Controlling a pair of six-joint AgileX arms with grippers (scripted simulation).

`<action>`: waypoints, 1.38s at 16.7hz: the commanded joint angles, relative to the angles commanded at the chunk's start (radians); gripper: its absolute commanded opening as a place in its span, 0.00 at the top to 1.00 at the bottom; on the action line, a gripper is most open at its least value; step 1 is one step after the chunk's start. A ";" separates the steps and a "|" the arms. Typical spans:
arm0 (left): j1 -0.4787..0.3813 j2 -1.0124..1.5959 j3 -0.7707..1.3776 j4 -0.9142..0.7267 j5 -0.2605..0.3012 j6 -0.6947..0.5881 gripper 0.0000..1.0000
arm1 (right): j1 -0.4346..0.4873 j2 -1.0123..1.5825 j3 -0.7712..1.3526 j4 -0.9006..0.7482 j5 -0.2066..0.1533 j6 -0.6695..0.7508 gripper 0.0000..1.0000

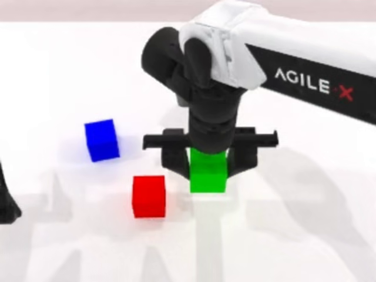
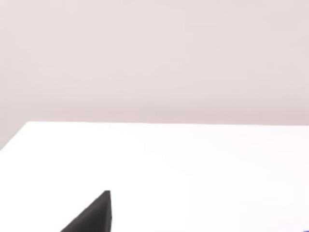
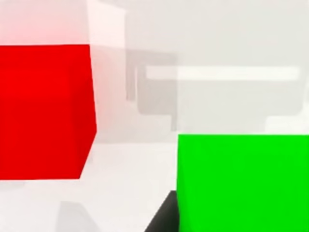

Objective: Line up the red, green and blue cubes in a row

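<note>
One finger (image 3: 161,220) beside green cube (image 3: 241,181)

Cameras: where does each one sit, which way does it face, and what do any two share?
Top view: above the table, looking down on the blue cube, red cube and green cube; the right arm's pincer straddles the green cube, the left arm is parked at the left edge.
Left wrist view: looks across bare table; only a dark finger shows.
Right wrist view: close behind the green cube, red cube beside it.
Shared: top and right wrist views both show the red and green cubes.
</note>
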 joint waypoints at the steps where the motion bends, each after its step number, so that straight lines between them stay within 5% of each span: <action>1: 0.000 0.000 0.000 0.000 0.000 0.000 0.00 | -0.004 -0.003 -0.003 0.002 -0.002 0.001 1.00; 14: 0.000 0.000 0.000 0.000 0.000 0.000 0.00 | 0.003 0.055 -0.193 0.248 0.001 0.004 1.00; 23: 0.000 0.000 0.000 0.000 0.000 0.000 0.00 | 0.003 0.055 -0.193 0.248 0.001 0.004 0.32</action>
